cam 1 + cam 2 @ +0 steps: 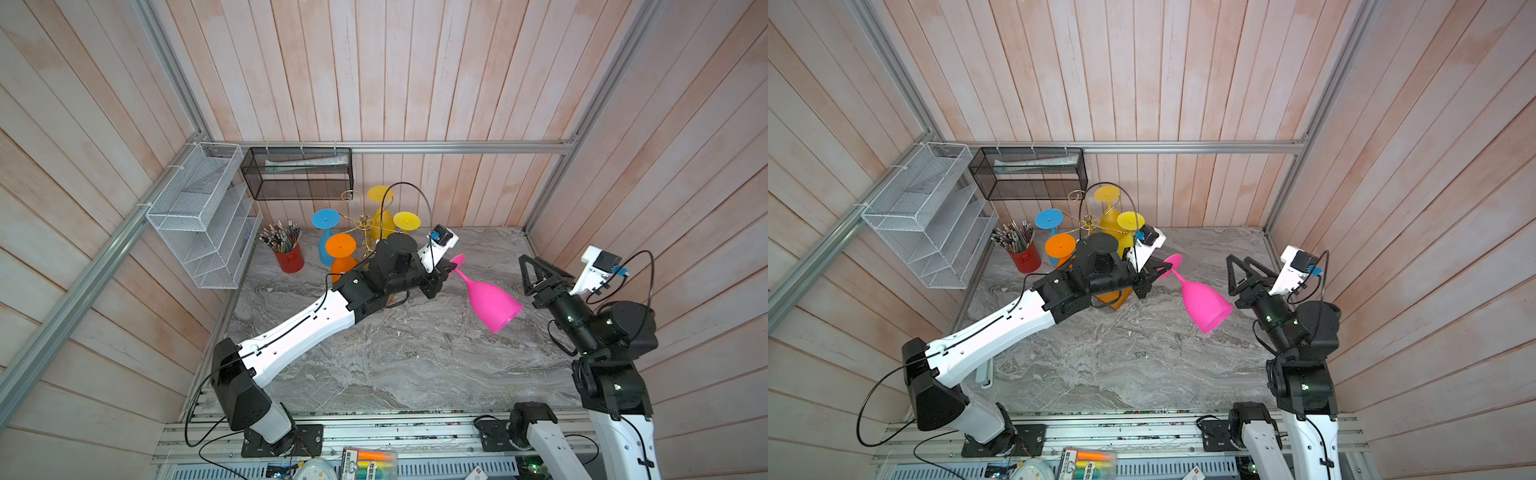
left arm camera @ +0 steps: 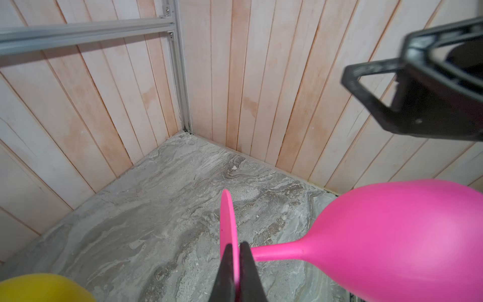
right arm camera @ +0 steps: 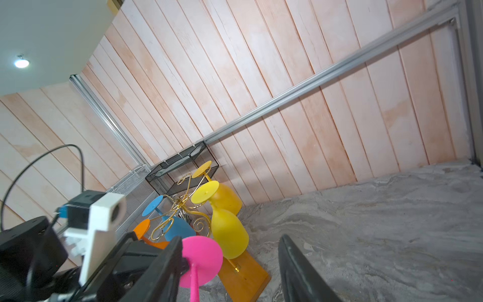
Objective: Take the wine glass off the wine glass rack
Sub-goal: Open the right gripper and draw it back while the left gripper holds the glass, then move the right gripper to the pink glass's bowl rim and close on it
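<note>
The pink wine glass (image 1: 492, 301) is off the wine glass rack (image 1: 365, 224). It juts out from the fingertips of the left hand (image 1: 446, 270), which is clenched on the flat round foot of the glass, one finger (image 2: 227, 264) on each face of the disc. From that grip the stem runs outward about level, so the glass is held on its side with its mouth toward the front right, over the grey bench (image 1: 395, 353). The rim is well clear of the bench.

Just past the bowl, on the side away from the left hand, the right hand (image 1: 528, 259) stands released: its fingers are apart with nothing between them, near the bowl but not touching it.

Behind the left hand's wrist the rack rests on its wooden base (image 3: 245, 277). A blue glass (image 1: 325, 219), an orange glass (image 1: 340, 246) and two yellow glasses (image 1: 380, 194) hang on it, foot up. Farther out on that side is a red pot (image 1: 289, 258) of pencils.
</note>
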